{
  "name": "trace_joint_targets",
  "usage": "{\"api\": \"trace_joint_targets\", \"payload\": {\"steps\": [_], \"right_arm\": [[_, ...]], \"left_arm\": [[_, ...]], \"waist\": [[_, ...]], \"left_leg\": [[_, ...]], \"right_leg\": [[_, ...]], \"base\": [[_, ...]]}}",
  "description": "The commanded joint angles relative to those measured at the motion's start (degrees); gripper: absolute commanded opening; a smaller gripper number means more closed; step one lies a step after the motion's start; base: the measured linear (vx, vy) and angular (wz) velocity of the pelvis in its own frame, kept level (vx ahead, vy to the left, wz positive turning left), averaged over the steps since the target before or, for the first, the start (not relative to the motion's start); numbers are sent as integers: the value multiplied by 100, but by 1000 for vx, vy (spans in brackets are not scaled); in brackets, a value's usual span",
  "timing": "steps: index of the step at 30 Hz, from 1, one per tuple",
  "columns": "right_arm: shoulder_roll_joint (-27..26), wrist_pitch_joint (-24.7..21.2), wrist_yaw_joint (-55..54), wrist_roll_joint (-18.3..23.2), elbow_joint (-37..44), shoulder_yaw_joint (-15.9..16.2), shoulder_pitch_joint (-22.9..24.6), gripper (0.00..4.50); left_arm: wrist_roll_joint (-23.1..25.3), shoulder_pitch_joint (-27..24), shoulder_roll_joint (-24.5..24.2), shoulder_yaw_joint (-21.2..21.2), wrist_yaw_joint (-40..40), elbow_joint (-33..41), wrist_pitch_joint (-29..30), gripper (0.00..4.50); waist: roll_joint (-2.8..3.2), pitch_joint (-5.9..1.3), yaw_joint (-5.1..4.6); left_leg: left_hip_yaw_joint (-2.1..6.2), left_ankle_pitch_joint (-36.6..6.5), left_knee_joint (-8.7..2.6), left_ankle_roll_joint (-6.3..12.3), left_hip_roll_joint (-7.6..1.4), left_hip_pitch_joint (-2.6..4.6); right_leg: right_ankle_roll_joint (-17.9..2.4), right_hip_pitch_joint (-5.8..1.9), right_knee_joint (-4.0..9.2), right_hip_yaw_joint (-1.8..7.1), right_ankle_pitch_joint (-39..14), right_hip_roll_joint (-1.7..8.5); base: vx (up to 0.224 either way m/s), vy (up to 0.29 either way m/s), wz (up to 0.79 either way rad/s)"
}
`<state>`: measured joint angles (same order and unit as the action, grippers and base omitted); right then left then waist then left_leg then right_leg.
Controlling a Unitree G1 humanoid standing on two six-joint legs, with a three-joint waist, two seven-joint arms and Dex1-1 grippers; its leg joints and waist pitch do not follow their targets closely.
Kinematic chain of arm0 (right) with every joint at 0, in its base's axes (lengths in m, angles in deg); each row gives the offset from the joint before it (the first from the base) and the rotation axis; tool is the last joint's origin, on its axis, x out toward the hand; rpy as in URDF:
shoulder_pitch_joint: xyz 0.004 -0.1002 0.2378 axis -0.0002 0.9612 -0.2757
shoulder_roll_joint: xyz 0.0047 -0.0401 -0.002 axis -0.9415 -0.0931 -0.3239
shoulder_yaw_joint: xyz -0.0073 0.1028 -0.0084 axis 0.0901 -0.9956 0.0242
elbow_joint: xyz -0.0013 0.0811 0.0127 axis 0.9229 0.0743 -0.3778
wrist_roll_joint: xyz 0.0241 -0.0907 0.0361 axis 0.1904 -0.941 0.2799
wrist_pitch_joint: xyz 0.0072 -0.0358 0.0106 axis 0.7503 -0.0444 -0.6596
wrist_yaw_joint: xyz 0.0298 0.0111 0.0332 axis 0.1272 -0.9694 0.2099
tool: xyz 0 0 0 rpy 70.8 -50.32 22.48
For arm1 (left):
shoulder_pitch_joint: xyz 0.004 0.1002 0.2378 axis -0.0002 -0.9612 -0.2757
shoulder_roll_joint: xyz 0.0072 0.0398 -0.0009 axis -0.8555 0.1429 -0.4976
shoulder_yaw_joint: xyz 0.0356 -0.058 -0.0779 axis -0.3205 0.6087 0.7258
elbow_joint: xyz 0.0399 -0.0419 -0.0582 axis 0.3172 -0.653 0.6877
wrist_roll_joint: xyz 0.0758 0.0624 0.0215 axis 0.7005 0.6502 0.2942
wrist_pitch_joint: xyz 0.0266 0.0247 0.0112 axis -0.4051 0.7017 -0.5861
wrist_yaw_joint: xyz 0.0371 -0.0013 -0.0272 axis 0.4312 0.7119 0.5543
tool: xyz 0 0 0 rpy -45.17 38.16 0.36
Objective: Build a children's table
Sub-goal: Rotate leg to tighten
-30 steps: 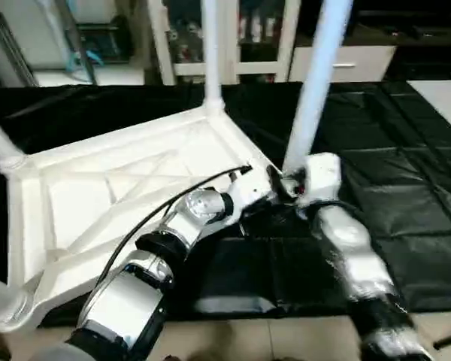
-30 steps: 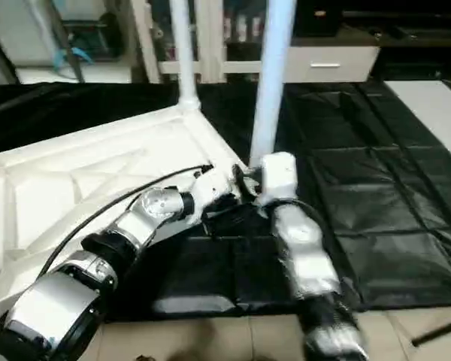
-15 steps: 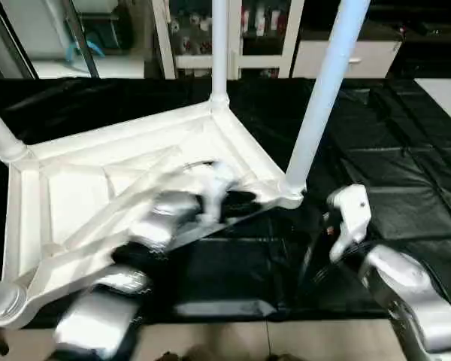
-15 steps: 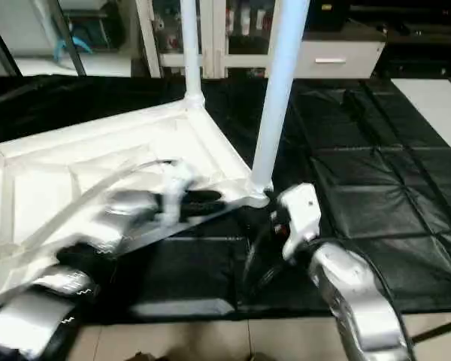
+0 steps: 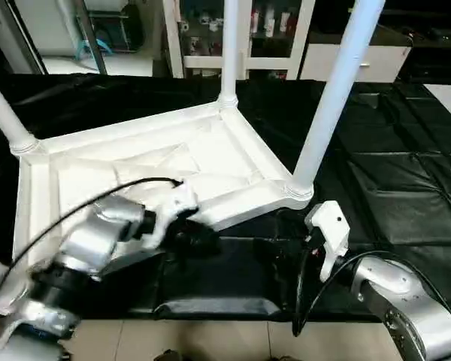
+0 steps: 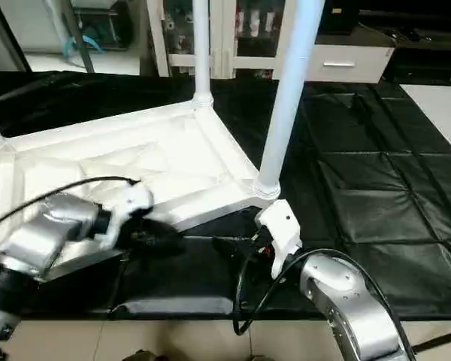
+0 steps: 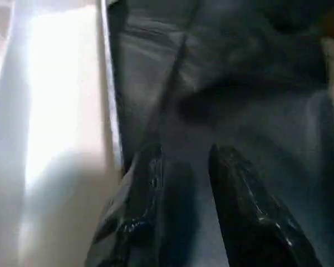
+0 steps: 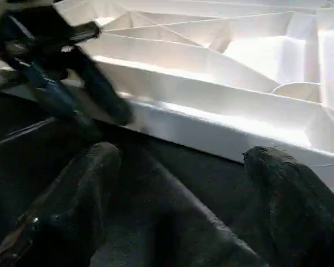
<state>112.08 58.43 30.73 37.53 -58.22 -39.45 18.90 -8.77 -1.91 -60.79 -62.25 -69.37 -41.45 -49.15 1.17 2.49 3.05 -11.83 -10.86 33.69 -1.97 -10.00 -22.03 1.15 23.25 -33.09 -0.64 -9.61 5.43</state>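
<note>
The children's table lies upside down on the black cover, its ribbed underside facing up. Four white legs show standing in corner sockets: the near right leg, the far leg, the left leg and the near left leg, partly hidden behind my left arm. My left gripper hovers low over the cover just in front of the top's near rim; in the left wrist view its gripper is a little open, with nothing in the gap. My right gripper sits below the near right corner socket, and in the right wrist view this gripper is wide open and empty.
The black-covered work table stretches out to the right. Its front edge has a folded hem above the tiled floor. White shelving and a drawer unit stand behind. A black cable loops over my left forearm.
Both grippers have drawn back from the base of the near right leg toward the table's front edge. The left gripper has opened a little. The camera has tilted.
</note>
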Motion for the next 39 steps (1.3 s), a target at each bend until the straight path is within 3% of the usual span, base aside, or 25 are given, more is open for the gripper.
{"api": "trace_joint_targets", "payload": {"steps": [1,4,7,9,10,11,15,19,22,24,25,27,30,31,32,33,34,36,37,39], "right_arm": [[-11,-70,-61,-21,76,-21,-61,397],[-30,-75,-111,-28,109,-26,-26,397],[-43,-76,-157,-45,108,-47,-14,397],[-50,-82,-181,-55,111,-57,-11,397],[-65,-85,-212,-70,94,-68,-10,397],[-65,-85,-212,-70,94,-68,-10,397],[-87,-81,-276,-92,82,-67,4,397],[-96,-69,-353,-141,82,-57,31,397],[-99,-58,-375,-146,111,-45,61,397],[-125,-27,-407,-159,132,-40,89,397],[-162,33,-435,-163,158,-49,117,397],[-176,57,-442,-161,167,-54,127,397],[-298,146,-521,-123,182,-120,147,397],[-298,146,-521,-123,182,-120,147,397],[-365,230,-533,-84,180,-149,163,397],[-371,239,-533,-81,179,-150,163,397],[-420,304,-547,-66,151,-161,143,397],[-442,332,-555,-62,135,-166,133,397],[-486,393,-571,-69,90,-182,95,397],[-501,424,-574,-74,67,-191,78,397]], "left_arm": [[492,227,-47,19,748,-475,-111,152],[822,548,5,-85,1443,-988,-472,152],[1042,793,99,-102,2000,-1362,-847,152],[1172,920,152,-127,2231,-1584,-1084,152],[1345,1151,291,-190,2692,-2066,-1567,152],[1345,1151,291,-190,2692,-2066,-1567,152],[1695,1452,555,-364,3727,-2974,-2351,152],[1779,1357,766,-171,4741,-3437,-2611,152],[1512,1139,822,150,4881,-3337,-2808,152],[962,790,915,651,4788,-2918,-3193,152],[392,409,987,1023,4574,-2314,-3552,152],[204,266,1006,1129,4491,-2049,-3614,152],[-473,-533,944,1391,4393,-540,-3817,152],[-473,-533,944,1391,4393,-540,-3817,152],[-514,-1039,894,1596,4768,370,-4084,152],[-509,-1087,895,1624,4816,456,-4119,170],[-393,-1420,908,1843,5130,1037,-4478,181],[-321,-1557,921,1940,5236,1266,-4659,190],[-93,-1862,1023,2206,5404,1753,-4946,201],[46,-1974,1077,2323,5526,1920,-5062,231]], "waist": [[-44,-282,-20],[-60,-285,-51],[-57,-303,-108],[-62,-319,-101],[-60,-323,-98],[-63,-335,-90],[-64,-371,-62],[-64,-401,-61],[-66,-382,-63],[-44,-363,-57],[-44,-359,-61],[-34,-351,-66],[-36,-326,-54],[-24,-322,-47],[-42,-320,-39],[-41,-319,-28],[-63,-306,-39],[-42,-307,-47],[-46,-301,-51],[-68,-295,-61]], "left_leg": [[145,-1910,-512,-164,-279,178],[185,-1996,-514,-214,-257,146],[221,-1919,-514,-187,-247,92],[211,-1831,-494,-143,-256,116],[199,-1785,-477,-93,-243,114],[194,-1760,-468,-81,-245,125],[201,-1365,-422,88,-243,84],[190,-915,-362,296,-234,75],[177,-981,-365,391,-241,74],[186,-1202,-390,339,-252,80],[185,-1365,-402,295,-266,99],[187,-1608,-433,210,-297,114],[184,-1889,-470,77,-312,135],[193,-1939,-481,39,-324,128],[183,-1963,-475,27,-316,139],[195,-1978,-480,12,-327,132],[197,-2004,-491,-5,-326,110],[201,-1993,-488,-33,-309,111],[204,-2023,-491,-70,-305,116],[203,-1992,-494,-84,-309,103]], "right_leg": [[-863,-112,382,131,-1761,219],[-642,-120,421,120,-2132,218],[-605,-153,414,96,-2107,218],[-715,-136,398,102,-1821,209],[-750,-131,405,99,-1682,188],[-780,-135,390,101,-1579,189],[-974,-206,313,83,-862,200],[-1210,-245,238,68,-128,197],[-1307,-244,267,63,-327,210],[-1338,-239,292,60,-698,224],[-1343,-211,318,59,-889,217],[-1333,-185,326,61,-1062,208],[-1192,-139,335,62,-1269,182],[-1126,-145,335,70,-1279,191],[-1071,-133,338,68,-1323,178],[-1041,-147,327,74,-1328,198],[-893,-154,348,68,-1455,193],[-767,-144,359,73,-1553,178],[-702,-129,365,78,-1614,167],[-644,-136,371,76,-1555,159]], "base": [[0,0,0],[0,0,0],[0,0,0],[0,0,0],[0,0,0],[0,0,0],[0,0,0],[0,0,0],[0,0,0],[0,0,0],[0,0,0],[0,0,0],[0,0,0],[0,0,0],[0,0,0],[0,0,0],[0,0,0],[0,0,0],[0,0,0],[0,0,0]]}}
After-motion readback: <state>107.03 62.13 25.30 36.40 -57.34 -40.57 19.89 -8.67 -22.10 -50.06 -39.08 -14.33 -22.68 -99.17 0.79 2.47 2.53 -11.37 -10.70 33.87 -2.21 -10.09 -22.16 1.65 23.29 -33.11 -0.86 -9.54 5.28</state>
